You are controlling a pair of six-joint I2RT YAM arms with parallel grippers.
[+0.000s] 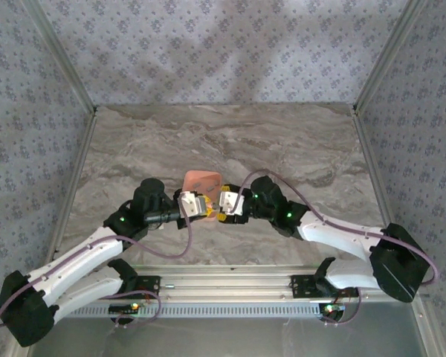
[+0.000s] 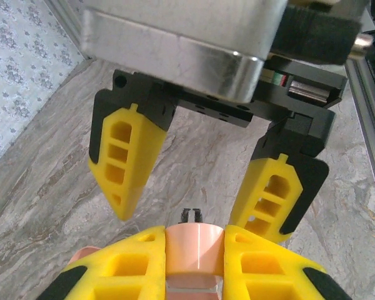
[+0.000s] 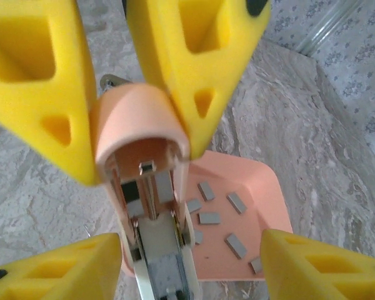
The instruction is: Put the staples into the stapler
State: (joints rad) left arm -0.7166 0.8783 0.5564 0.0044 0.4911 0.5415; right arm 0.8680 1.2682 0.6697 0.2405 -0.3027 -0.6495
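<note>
The pink stapler (image 3: 140,125) is hinged open, and its metal channel (image 3: 159,250) faces the right wrist camera. My left gripper (image 2: 194,236) is shut on the stapler's rounded pink end (image 2: 194,250). In the top view the left gripper (image 1: 195,204) and right gripper (image 1: 224,204) face each other over the stapler at mid table. My right gripper (image 3: 189,240) is open, one finger on each side of the stapler's lower part with gaps between. Several grey staples (image 3: 209,218) lie loose in the salmon-pink tray (image 3: 269,187) just behind the stapler.
The tray (image 1: 202,180) rests on the marble table (image 1: 223,141) right behind both grippers. Patterned walls enclose the table on three sides. A metal rail (image 1: 230,286) runs along the near edge between the arm bases.
</note>
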